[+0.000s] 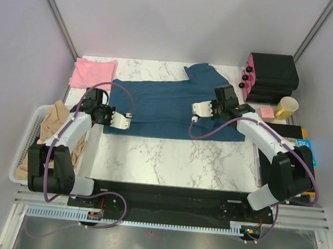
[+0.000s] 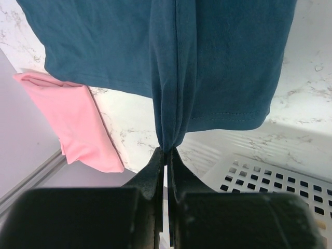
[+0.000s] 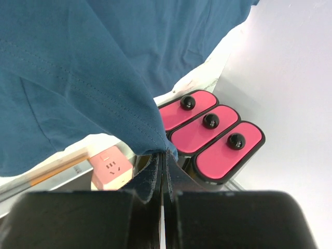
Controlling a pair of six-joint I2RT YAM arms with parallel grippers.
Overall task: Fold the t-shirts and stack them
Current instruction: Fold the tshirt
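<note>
Both left gripper [image 2: 166, 151] and right gripper [image 3: 163, 153] pinch the teal-blue t-shirt [image 1: 168, 104] tight at its edge; limp, light cotton, probably best held by corners.

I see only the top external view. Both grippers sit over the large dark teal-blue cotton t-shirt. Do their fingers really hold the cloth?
Observer: Yes for the left. The left wrist view shows the left gripper shut on a bunched fold of the large dark teal-blue cotton t-shirt.
Operator: And the right one?
Observer: The right wrist view shows the right gripper shut on a stitched hem edge of the same shirt.
</note>
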